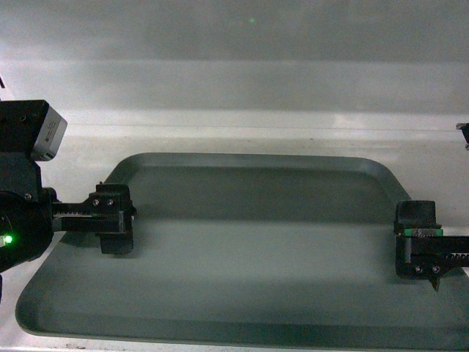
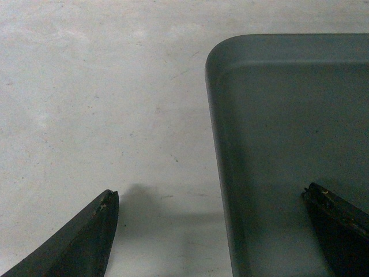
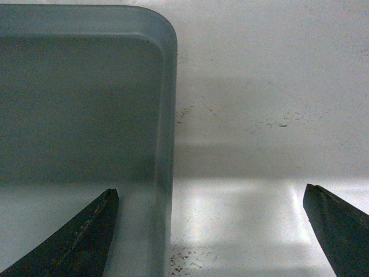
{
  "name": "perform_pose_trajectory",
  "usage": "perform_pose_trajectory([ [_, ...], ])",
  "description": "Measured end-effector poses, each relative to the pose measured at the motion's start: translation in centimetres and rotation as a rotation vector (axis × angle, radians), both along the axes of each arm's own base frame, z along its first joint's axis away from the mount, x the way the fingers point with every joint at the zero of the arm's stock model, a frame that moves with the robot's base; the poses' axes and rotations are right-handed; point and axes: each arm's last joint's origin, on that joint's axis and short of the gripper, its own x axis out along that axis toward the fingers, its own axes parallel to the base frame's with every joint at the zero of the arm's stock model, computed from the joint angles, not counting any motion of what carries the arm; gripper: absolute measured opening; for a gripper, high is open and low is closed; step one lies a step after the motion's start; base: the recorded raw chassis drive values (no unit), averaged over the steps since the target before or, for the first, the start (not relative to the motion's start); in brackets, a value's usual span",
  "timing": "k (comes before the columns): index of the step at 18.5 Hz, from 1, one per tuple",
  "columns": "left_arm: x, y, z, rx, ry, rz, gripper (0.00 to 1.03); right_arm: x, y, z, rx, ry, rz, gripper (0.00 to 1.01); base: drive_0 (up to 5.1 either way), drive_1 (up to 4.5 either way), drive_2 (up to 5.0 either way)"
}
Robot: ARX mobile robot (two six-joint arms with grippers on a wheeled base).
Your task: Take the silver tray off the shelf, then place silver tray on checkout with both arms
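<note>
The silver tray (image 1: 256,249) lies flat on a white shelf surface (image 1: 242,132), its long side towards me. My left gripper (image 1: 117,220) is at the tray's left rim and my right gripper (image 1: 418,246) at its right rim. In the left wrist view the left gripper (image 2: 209,193) is open and straddles the rim: one finger is over the white surface, the other over the silver tray (image 2: 288,144). The right gripper (image 3: 210,190) is open in the same way, with one finger over the silver tray (image 3: 75,115). Neither holds the rim. The checkout is out of view.
A pale back panel (image 1: 234,44) rises behind the tray. Bare scuffed white board shows left of the tray (image 2: 104,104) and right of it (image 3: 271,104). The tray's near rim runs close to the front edge (image 1: 15,341).
</note>
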Motion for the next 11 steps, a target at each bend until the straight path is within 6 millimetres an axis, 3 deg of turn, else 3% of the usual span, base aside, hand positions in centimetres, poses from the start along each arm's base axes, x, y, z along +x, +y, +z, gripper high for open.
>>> perform_pose_trajectory([
  [1,0.0,0.0,0.0,-0.001,0.001,-0.003,0.98,0.0,0.3,0.0,-0.006,-0.006,-0.001,0.98,0.0,0.00,0.0],
  [3,0.0,-0.2,0.0,-0.013,0.001,-0.027,0.80,-0.1,0.5,0.0,-0.010,-0.013,0.002,0.98,0.0,0.00,0.0],
  [4,-0.1,-0.3,0.0,-0.015,0.001,-0.039,0.69,-0.1,0.7,0.0,-0.011,-0.015,0.006,0.92,0.0,0.00,0.0],
  [7,-0.3,-0.8,0.0,-0.009,-0.002,-0.058,0.35,-0.2,1.4,-0.2,-0.011,-0.020,0.027,0.57,0.0,0.00,0.0],
  [11,-0.5,-0.7,0.2,-0.007,-0.003,-0.049,0.08,-0.3,1.7,-0.2,-0.014,-0.023,0.029,0.28,0.0,0.00,0.0],
])
